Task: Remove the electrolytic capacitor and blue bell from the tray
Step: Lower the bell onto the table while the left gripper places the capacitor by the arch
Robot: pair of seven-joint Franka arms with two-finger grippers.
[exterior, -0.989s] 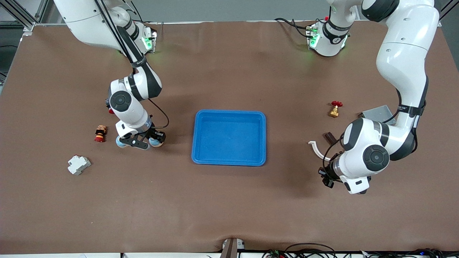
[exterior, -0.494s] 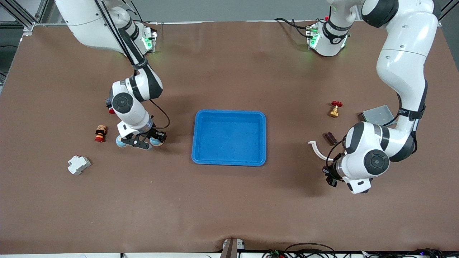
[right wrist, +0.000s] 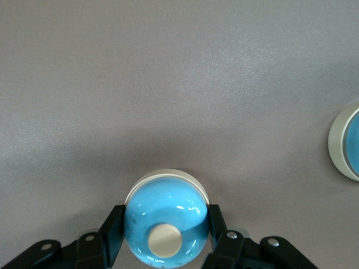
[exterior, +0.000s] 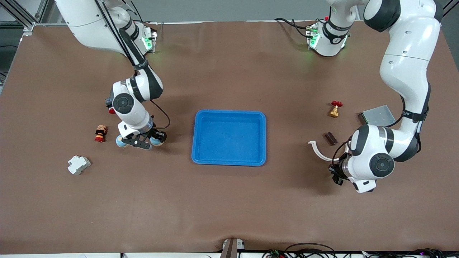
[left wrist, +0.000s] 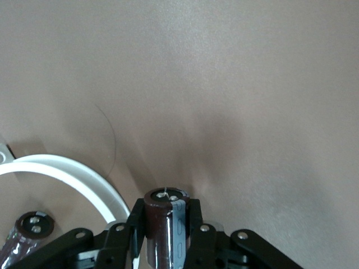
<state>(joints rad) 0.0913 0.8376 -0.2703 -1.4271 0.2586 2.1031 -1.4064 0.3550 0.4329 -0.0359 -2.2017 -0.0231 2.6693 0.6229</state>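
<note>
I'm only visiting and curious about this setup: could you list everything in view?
Tray: 1, blue, middle of the table, empty.
Bell: 2, blue; one in the right tool, the other on the table beside it.
Capacitor: 2, dark brown; one in the left tool, the other on the table beside the curved strip.
Curved strip: 1, white, toward the left arm's end.
Valve: 1, brass with a red handle, farther from the camera than the strip.
Metal box: 1, grey, beside the valve.
Push button: 1, red and yellow, toward the right arm's end.
Block: 1, white, nearer the camera than the button.
Table: 1, brown.
Left tool: black, shut on a capacitor.
Right tool: black, shut on a bell.
</note>
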